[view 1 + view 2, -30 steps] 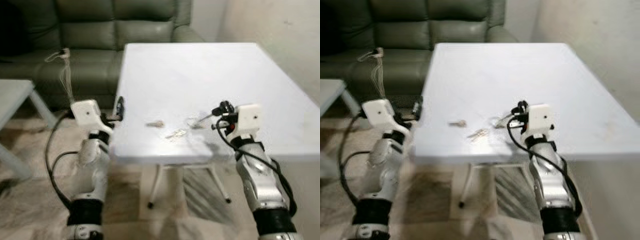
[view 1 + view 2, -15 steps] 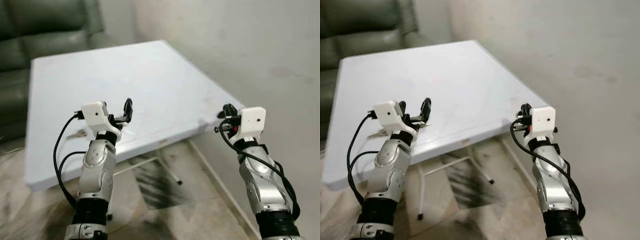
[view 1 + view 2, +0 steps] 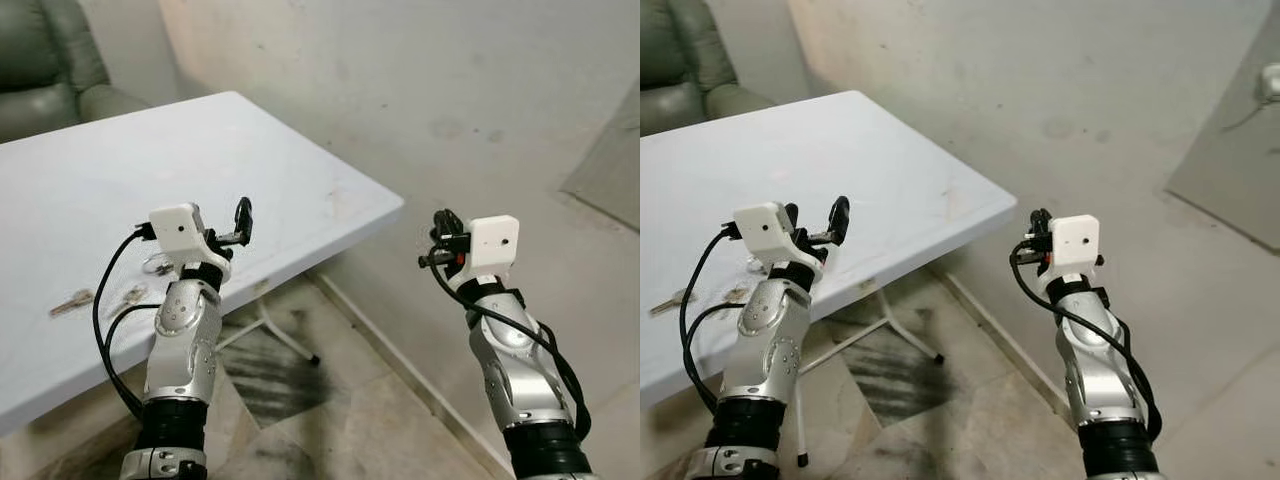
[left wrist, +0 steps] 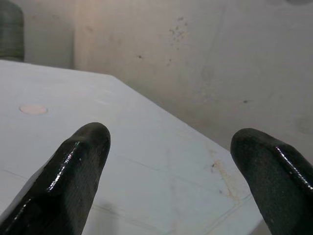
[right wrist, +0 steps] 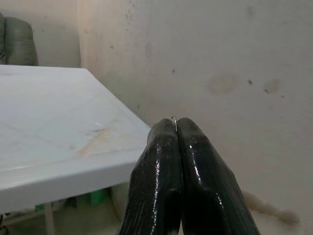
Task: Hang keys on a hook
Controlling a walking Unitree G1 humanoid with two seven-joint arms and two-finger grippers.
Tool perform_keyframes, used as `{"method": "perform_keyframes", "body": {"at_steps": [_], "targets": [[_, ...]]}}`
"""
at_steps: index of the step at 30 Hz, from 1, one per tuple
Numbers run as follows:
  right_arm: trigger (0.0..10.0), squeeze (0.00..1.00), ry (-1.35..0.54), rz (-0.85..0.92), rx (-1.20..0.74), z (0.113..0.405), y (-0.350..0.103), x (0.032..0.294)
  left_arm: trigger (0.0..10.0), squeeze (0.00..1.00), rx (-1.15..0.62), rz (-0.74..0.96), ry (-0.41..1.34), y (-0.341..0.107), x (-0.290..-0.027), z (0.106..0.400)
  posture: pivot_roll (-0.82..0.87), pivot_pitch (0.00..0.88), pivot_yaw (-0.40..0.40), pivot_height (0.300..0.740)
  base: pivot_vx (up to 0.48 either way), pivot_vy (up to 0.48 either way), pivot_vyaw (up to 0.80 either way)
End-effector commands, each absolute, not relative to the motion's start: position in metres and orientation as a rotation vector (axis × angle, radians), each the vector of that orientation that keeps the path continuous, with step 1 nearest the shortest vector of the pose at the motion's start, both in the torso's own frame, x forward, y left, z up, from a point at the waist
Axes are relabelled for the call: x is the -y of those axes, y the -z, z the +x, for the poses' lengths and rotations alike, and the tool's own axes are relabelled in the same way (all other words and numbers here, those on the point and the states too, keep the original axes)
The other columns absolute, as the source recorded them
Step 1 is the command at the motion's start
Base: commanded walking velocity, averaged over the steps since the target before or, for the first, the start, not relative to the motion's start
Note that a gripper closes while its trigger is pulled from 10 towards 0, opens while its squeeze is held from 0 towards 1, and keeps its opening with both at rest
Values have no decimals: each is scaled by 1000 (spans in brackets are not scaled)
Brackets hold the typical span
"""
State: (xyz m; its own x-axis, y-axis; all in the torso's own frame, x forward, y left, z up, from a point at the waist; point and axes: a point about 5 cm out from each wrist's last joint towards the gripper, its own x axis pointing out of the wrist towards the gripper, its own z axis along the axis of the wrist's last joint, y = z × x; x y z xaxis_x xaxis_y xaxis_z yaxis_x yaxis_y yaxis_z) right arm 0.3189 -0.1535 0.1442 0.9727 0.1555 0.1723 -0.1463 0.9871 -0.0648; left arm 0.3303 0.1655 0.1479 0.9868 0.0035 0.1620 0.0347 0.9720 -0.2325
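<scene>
The right gripper (image 5: 176, 128) is held up past the corner of the white table (image 3: 300, 170), facing the bare wall (image 3: 450, 90). Its fingers are pressed tight together, with a thin sliver of wire, possibly a key ring (image 5: 174, 119), poking out at their tips. The left gripper (image 4: 168, 147) hovers over the table with its fingers spread wide, holding nothing. Loose keys (image 3: 72, 301) lie on the tabletop just beside the left arm, well apart from the right gripper.

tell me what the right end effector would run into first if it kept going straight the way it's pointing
Probably the bare wall. The right end effector, shut on a thin wire ring, points past the corner of the white table, with nothing seen between, though depth is hard to judge.
</scene>
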Motion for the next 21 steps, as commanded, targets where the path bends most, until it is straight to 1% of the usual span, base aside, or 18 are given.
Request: {"method": "perform_keyframes", "body": {"at_steps": [1,21], "targets": [[10000,0,-130,-65,185,319,-148,161,10000,0,149,-251,30,-147,-157,331,-21,0,-35,740,0,0,-763],[10000,0,-147,-60,199,321,-154,160,10000,0,125,-261,-17,-145,-156,331,-16,0,-53,740,0,0,-759]]}}
